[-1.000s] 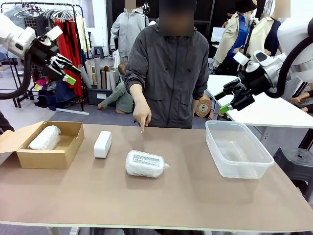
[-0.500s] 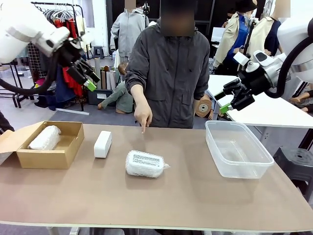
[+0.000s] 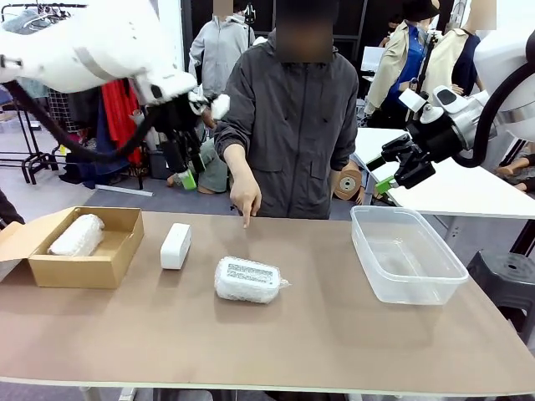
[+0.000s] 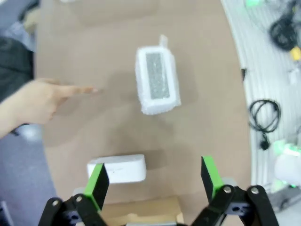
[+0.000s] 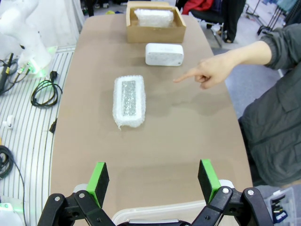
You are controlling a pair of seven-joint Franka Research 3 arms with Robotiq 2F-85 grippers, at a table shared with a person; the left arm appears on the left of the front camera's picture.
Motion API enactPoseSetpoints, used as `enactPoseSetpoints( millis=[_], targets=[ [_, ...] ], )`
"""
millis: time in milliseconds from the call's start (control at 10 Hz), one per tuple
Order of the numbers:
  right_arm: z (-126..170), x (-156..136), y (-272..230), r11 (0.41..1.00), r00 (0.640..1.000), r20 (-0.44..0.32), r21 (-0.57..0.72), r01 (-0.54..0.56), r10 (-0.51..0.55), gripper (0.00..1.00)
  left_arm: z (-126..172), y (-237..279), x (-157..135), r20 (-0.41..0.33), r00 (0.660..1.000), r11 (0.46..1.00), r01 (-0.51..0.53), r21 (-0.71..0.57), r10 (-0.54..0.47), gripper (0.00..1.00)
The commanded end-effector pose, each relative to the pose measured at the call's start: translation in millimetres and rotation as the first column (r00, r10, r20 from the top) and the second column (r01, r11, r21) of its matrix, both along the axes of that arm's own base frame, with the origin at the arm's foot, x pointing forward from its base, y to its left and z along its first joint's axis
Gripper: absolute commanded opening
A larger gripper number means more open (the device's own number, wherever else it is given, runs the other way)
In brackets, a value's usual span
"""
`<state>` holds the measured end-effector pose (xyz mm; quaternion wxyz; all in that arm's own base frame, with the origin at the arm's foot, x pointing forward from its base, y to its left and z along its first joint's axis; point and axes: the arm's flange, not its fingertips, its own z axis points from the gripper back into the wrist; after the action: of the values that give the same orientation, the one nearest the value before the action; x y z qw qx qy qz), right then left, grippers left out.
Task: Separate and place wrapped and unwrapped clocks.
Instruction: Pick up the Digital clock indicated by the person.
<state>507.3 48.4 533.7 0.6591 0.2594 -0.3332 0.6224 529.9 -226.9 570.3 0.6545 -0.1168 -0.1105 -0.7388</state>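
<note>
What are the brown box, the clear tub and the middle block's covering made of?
The box looks like matte brown cardboard, with a folded flap. The tub seems rigid glossy plastic: the table shows through. The middle block's covering looks like thin translucent plastic wrap, crinkly and whitish, possibly bubble wrap.

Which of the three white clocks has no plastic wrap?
The smooth bare clock beside the cardboard box; the boxed clock and the mid-table clock wear crinkly plastic.
</note>
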Motion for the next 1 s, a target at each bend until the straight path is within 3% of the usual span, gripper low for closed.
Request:
enactPoseSetpoints(
  millis=[0,200,400,500,600,700,900],
  targets=[
    [1.0,-0.8,0.5,1.000,1.000,0.005,-0.001,-0.003,0.003,1.00,-18.6,-24.7,2.7,0.082,0.994,0.990,0.056,0.129,-0.066,1.00],
    [1.0,-0.8,0.5,1.000,1.000,0.005,-0.001,-0.003,0.003,1.00,-39.6,-49.0,3.5,0.140,0.982,0.979,0.099,0.177,-0.125,1.00],
    [1.0,-0.8,0.5,1.000,1.000,0.005,-0.001,-0.003,0.003,1.00,-58.6,-76.7,1.9,0.150,0.978,0.972,0.112,0.206,-0.145,1.00],
    [1.0,-0.8,0.5,1.000,1.000,0.005,-0.001,-0.003,0.003,1.00,-58.8,-81.2,-0.3,0.149,0.974,0.972,0.143,0.188,-0.172,1.00],
    [1.0,-0.8,0.5,1.000,1.000,0.005,-0.001,-0.003,0.003,1.00,-51.0,-70.4,5.8,0.183,0.974,0.982,0.109,0.153,-0.136,1.00],
    [1.0,-0.8,0.5,1.000,1.000,0.005,-0.001,-0.003,0.003,1.00,-58.4,-82.5,5.0,0.136,0.975,0.972,0.150,0.181,-0.176,1.00],
    [1.0,-0.8,0.5,1.000,1.000,0.005,-0.001,-0.003,0.003,1.00,-58.4,-82.5,5.0,0.136,0.975,0.972,0.150,0.181,-0.176,1.00]
  ],
)
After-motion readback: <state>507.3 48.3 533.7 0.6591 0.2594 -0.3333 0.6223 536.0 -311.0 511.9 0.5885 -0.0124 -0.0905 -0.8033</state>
